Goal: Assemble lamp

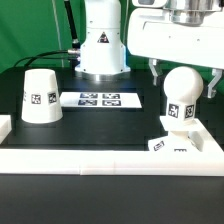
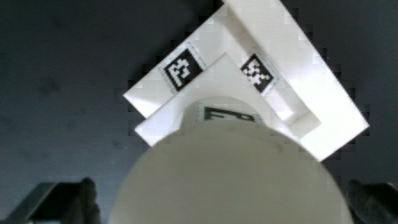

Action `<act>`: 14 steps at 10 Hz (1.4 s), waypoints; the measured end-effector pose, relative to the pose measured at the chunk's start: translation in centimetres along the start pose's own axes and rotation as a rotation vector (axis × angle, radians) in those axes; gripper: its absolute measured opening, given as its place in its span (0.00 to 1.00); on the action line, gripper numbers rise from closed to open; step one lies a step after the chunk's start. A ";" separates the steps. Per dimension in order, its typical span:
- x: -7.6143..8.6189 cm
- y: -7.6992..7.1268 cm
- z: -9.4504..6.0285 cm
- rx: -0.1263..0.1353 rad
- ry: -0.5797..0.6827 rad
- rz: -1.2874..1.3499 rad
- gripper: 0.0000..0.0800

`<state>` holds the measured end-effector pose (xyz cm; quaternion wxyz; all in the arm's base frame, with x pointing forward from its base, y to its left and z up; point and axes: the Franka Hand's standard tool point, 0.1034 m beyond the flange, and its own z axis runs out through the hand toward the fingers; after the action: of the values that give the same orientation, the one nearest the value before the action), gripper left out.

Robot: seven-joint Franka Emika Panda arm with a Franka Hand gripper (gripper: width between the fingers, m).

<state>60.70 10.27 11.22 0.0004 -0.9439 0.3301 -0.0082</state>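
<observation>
Tool (image 1: 185, 83) spread wide, straddling bulb (image 1: 183, 95) on base (image 1: 176, 146).
Exterior view alone shows shade (image 1: 40, 97), bulb's 9 o'clock, on table (image 1: 100, 128).

No legible words, numbers or brands. Only a triangular warning label on robot arm's base and black-and-white square tags (image 2: 183, 68): on bulb (image 1: 181, 90) stem between gripper (image 1: 184, 80) fingers, on base (image 1: 186, 147) just below gripper, on shade (image 1: 41, 97) and marker board (image 1: 99, 99) well apart from gripper.
</observation>
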 end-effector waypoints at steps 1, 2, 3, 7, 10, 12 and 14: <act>0.0 0.0 0.0 0.000 0.000 -0.120 0.87; 0.0 0.0 0.0 0.001 0.000 -0.210 0.87; -0.1 -0.2 0.0 0.002 0.000 -0.313 0.87; 0.0 -0.1 0.0 0.001 0.001 -0.593 0.87; 0.0 -0.1 0.0 -0.002 0.002 -0.842 0.87; 0.0 -0.1 0.0 -0.002 0.002 -0.981 0.87; 0.0 -0.1 0.0 -0.006 0.002 -1.123 0.87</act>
<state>60.73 10.35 11.20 -0.0072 -0.9748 -0.2230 -0.0073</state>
